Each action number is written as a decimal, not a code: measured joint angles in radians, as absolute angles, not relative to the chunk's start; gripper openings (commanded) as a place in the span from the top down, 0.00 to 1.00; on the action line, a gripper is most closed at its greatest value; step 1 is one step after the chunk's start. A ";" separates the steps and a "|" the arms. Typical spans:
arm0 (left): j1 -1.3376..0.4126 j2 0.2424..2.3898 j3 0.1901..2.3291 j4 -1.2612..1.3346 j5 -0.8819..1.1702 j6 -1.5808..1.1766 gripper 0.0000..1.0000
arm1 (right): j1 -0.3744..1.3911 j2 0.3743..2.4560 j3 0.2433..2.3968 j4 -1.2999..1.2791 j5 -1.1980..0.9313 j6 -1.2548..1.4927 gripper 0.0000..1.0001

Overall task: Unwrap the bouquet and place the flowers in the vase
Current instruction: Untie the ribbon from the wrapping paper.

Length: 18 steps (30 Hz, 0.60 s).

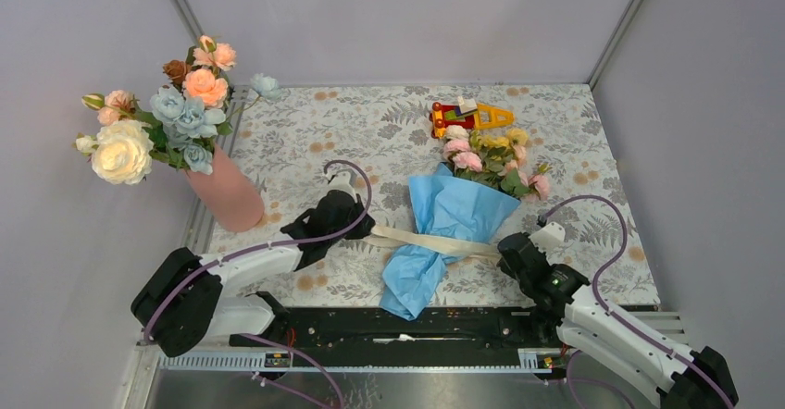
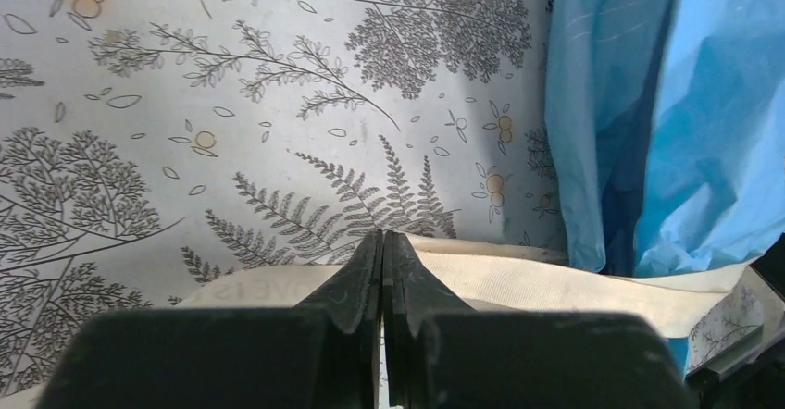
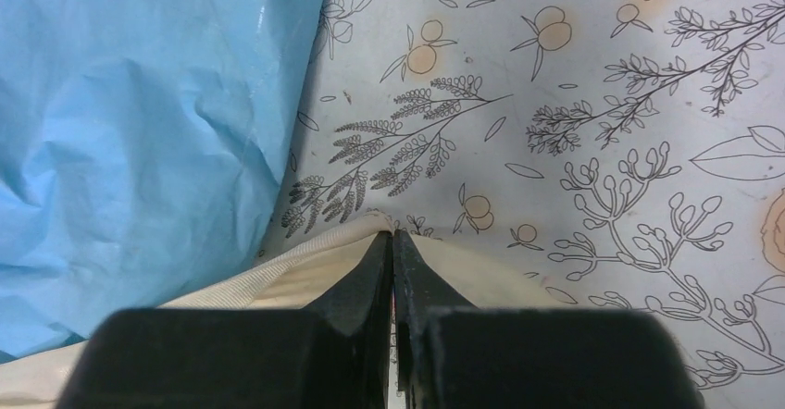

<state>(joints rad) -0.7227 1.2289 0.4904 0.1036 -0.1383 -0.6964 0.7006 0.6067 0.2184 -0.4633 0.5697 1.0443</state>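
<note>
Looking down from above, I count one bouquet (image 1: 454,210) of small pink, yellow and cream roses in crinkled blue paper lying on the fern-printed table (image 1: 305,131). One salmon-pink tapered vase (image 1: 227,194) at far left holds larger peach, dusty-blue and cream blooms (image 1: 190,113), and one red-and-yellow plastic toy (image 1: 470,115) sits by the rose heads. On my left wrist camera the left gripper (image 2: 382,239) is pressed together on the flat cream ribbon (image 2: 528,284) beside the paper, while the right wrist camera shows the right gripper (image 3: 391,235) pinching that ribbon's other end.
</note>
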 measured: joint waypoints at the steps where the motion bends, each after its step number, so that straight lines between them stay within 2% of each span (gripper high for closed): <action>1: -0.711 1.226 0.488 0.104 -0.132 -0.696 1.00 | 0.693 0.604 0.218 -0.461 0.561 1.044 1.00; 8: -0.630 1.218 0.467 0.107 -0.077 -0.698 1.00 | 0.635 0.566 0.219 -0.426 0.493 1.048 1.00; 11: -0.614 1.218 0.455 0.108 -0.055 -0.699 0.92 | 0.622 0.566 0.219 -0.415 0.470 1.050 0.98; 12: -0.611 1.218 0.451 0.110 -0.047 -0.699 0.87 | 0.620 0.565 0.219 -0.414 0.468 1.050 0.92; 15: -0.598 1.218 0.447 0.116 -0.036 -0.683 0.66 | 0.613 0.559 0.219 -0.431 0.471 1.044 0.64; 17: -0.590 1.218 0.447 0.123 -0.035 -0.669 0.48 | 0.607 0.542 0.219 -0.448 0.470 1.026 0.46; 18: -0.586 1.215 0.447 0.124 -0.033 -0.665 0.41 | 0.607 0.527 0.219 -0.455 0.469 1.013 0.39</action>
